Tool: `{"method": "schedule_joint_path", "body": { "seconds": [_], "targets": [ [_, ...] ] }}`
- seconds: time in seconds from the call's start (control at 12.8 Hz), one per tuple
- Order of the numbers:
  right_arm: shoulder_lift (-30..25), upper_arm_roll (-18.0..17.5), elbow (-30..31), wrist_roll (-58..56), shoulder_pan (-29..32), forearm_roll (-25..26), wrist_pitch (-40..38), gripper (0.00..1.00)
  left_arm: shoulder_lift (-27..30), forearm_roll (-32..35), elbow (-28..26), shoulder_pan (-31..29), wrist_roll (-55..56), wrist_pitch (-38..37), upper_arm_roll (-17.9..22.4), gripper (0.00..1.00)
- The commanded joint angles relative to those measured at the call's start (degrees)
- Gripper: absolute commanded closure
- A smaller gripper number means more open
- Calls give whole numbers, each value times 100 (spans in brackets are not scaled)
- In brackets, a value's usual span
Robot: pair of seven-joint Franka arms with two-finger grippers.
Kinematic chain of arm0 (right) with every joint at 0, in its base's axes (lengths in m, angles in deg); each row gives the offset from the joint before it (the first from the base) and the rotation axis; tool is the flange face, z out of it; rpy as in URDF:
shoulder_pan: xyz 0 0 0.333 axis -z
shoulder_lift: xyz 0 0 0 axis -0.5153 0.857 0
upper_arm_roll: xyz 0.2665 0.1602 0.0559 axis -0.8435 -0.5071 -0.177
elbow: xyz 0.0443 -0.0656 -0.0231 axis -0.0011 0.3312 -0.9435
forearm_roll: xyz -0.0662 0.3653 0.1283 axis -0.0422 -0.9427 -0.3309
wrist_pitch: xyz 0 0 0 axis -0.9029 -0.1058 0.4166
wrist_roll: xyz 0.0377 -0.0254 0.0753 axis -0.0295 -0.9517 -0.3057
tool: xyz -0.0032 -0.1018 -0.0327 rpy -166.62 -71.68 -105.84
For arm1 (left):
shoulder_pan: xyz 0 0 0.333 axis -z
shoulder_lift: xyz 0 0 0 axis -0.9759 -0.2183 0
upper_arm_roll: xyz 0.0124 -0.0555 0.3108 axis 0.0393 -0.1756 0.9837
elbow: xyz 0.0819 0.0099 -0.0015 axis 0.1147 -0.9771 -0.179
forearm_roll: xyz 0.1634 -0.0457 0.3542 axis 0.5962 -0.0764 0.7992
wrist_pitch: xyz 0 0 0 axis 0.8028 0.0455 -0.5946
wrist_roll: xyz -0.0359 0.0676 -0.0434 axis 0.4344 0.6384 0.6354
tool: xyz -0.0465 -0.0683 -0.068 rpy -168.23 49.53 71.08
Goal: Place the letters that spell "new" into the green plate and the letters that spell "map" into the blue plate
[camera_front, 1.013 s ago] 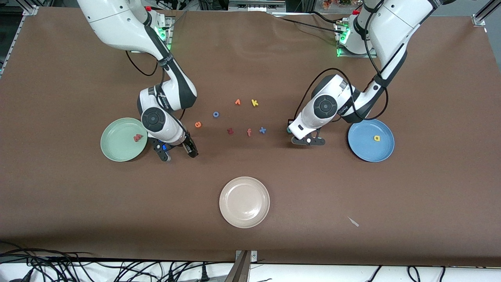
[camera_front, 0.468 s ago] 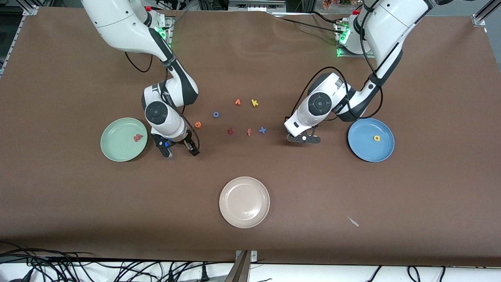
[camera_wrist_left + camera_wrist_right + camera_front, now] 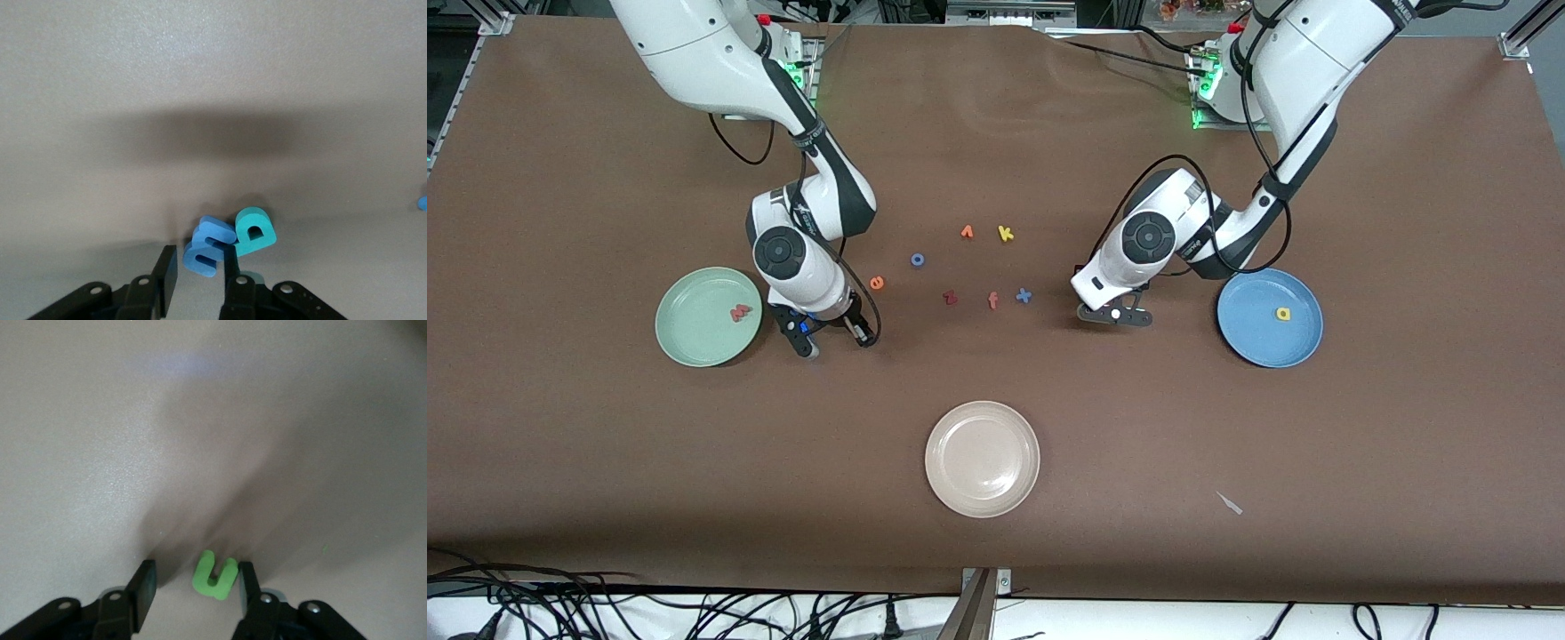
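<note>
A green n lies on the table between the fingers of my right gripper, touching one finger with a gap to the other. That gripper is low beside the green plate, which holds a pinkish-red w. An orange e lies close by. My left gripper stands open round a blue m, which leans on one finger, with a teal a beside it. This gripper is low near the blue plate, which holds a yellow p.
Between the arms lie a blue o, an orange letter, a yellow k, a dark red z, a salmon f and a blue x. A cream-white plate sits nearer the camera.
The right gripper's fingers have drawn in from wide open toward the green n. The left gripper has shifted a little toward the loose letters, its fingers unchanged.
</note>
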Motion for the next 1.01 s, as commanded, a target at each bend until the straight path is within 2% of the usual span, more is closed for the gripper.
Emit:
{"method": "schedule_joint_path", "body": {
  "seconds": [0.0, 0.39, 0.55, 0.62, 0.78, 0.94],
  "targets": [
    [-78, 33, 149, -208, -23, -18, 43, 46, -53, 217, -17, 12, 86, 79, 12, 64],
    [-70, 42, 157, -226, -23, -19, 43, 73, -61, 217, 0, 47, 148, 79, 12, 59],
    [-70, 42, 149, -235, -23, -19, 43, 88, -88, 217, 26, 73, 235, 79, 12, 56],
    [-70, 42, 88, -252, -23, -10, 35, 99, -88, 217, 18, 73, 236, 79, 12, 55],
    [-236, 68, -184, -593, 4, -18, -708, 100, -88, 217, 26, 73, 253, 79, 12, 52],
    [-499, 322, -247, -1399, 12, -19, -1518, 100, -132, 252, 35, 74, 262, 79, 12, 52]
  ]
}}
